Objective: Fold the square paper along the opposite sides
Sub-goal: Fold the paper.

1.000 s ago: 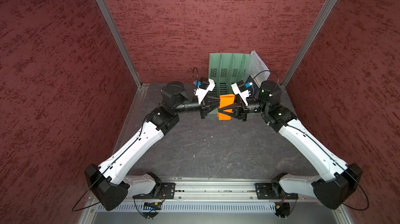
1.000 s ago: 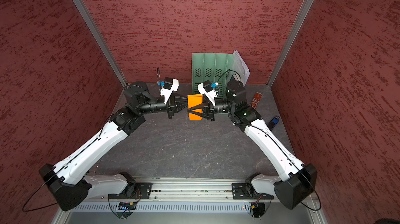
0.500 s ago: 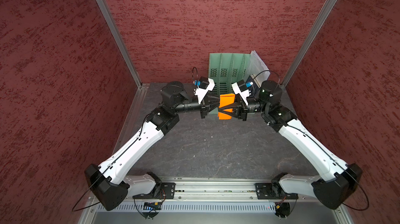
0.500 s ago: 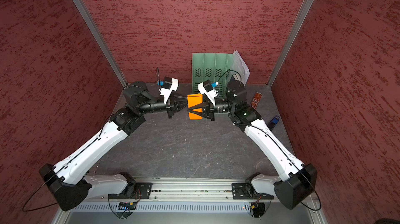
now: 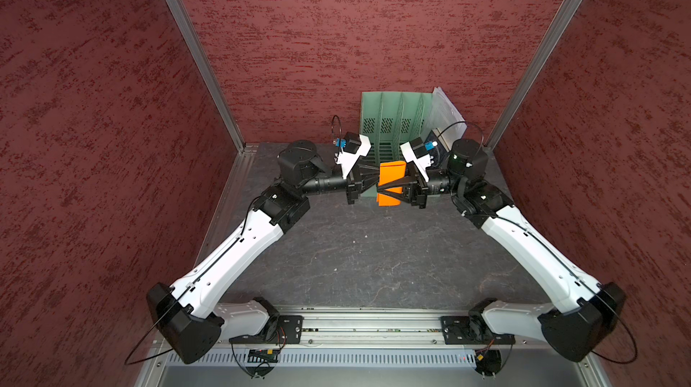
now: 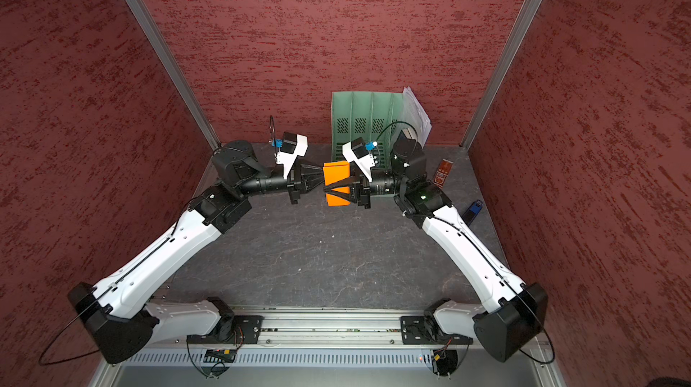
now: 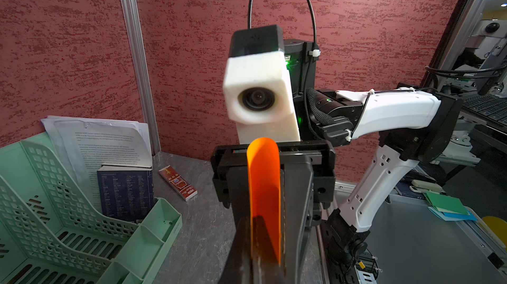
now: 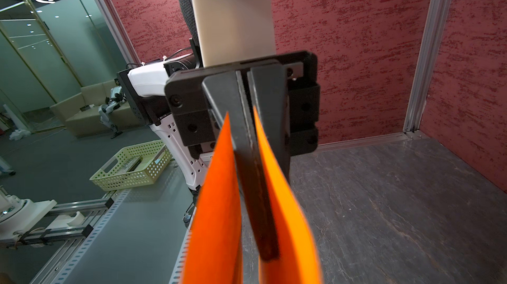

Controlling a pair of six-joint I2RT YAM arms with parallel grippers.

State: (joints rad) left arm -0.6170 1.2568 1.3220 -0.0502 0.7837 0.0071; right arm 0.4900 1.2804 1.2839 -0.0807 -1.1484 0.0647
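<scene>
paper: we see the orange paper point(image 5: 392, 171) point(image 6: 335, 174) in both top views. it is held up off the table point(image 5: 355, 254), near the back, just in front of the green rack point(image 5: 390, 114). it sits between the two grippers.
paper shape: it is bent over into a u. in the left wrist view the bend is round, not pressed flat. in the right wrist view the two flaps stand apart at the open side.
left gripper: the left gripper point(image 5: 376, 186) meets the paper at its edge. it is clenched tight. in the right wrist view one dark finger point(image 8: 258, 192) lies between the two flaps, and one flap looks pinched between its fingers.
right gripper: the right gripper point(image 5: 379, 190) reaches across the paper from the other side. its fingers press on the outside of both flaps, so we say it is grasping the paper.
by the rack: white sheets point(image 5: 445, 108) stand beside the rack, with a book point(image 7: 124, 195) in front of them.
on the table: a small red pack point(image 6: 443, 176) and a blue thing point(image 6: 473, 211) lie further right, well apart from the paper.
</scene>
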